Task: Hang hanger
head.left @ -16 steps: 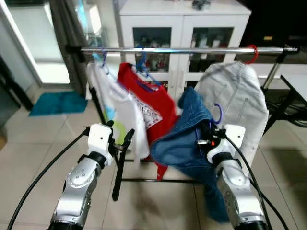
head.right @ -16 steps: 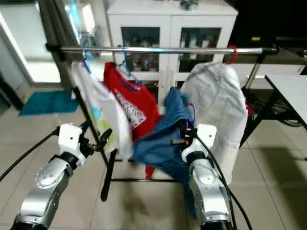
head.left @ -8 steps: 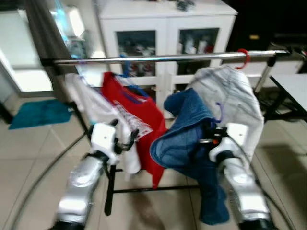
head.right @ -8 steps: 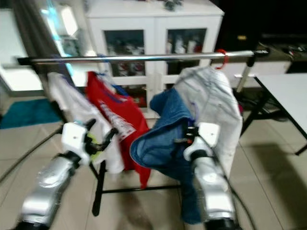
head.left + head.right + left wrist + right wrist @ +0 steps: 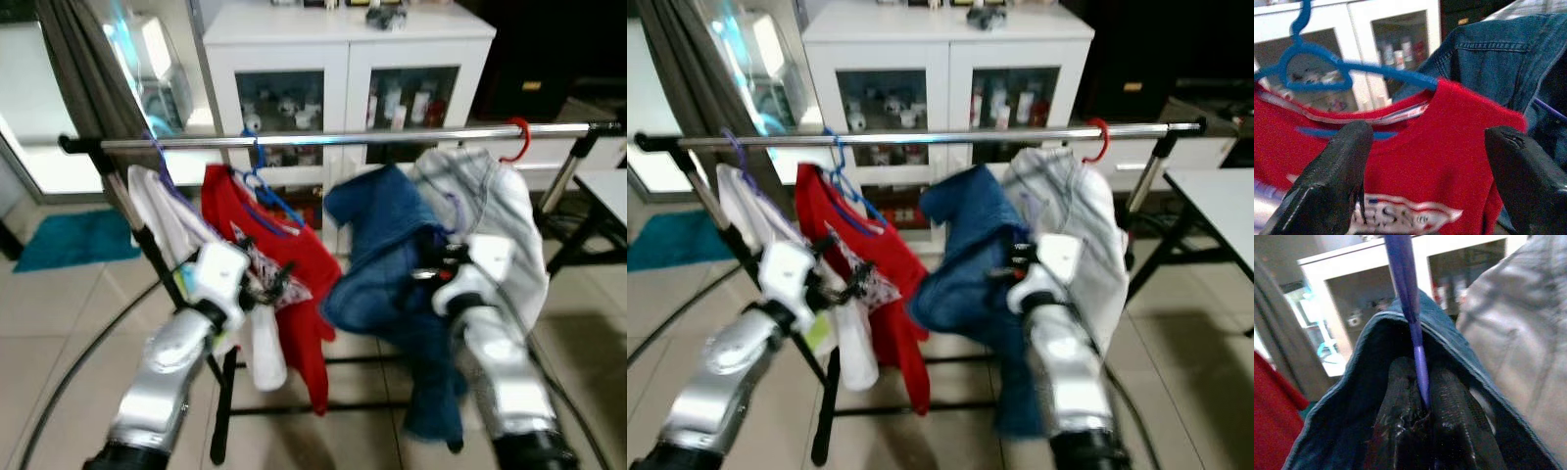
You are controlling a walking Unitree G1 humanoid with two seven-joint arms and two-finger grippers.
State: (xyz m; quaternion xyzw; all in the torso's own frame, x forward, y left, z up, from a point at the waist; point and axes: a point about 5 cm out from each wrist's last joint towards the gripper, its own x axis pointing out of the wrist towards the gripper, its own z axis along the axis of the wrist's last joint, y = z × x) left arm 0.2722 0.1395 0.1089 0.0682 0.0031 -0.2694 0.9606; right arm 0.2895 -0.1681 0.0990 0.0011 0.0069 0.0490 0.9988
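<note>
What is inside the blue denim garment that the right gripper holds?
A purple hanger is inside the denim garment, clamped by the right gripper. Its shoulders are hidden by the cloth.

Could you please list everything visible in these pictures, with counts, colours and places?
Clothes rail: one, silver, across the middle.
White shirt: one, hung at the rail's left end.
Red shirt: one, on a blue hanger, beside the white one.
Denim garment: one, blue, on a purple hanger, held below the rail.
Pale jacket: one, on a red hanger, right end.
Cabinet: one, white, behind the rail.
Mat: one, teal, floor left.
Left hand: open, facing the red shirt.
Right hand: shut on the purple hanger.
</note>
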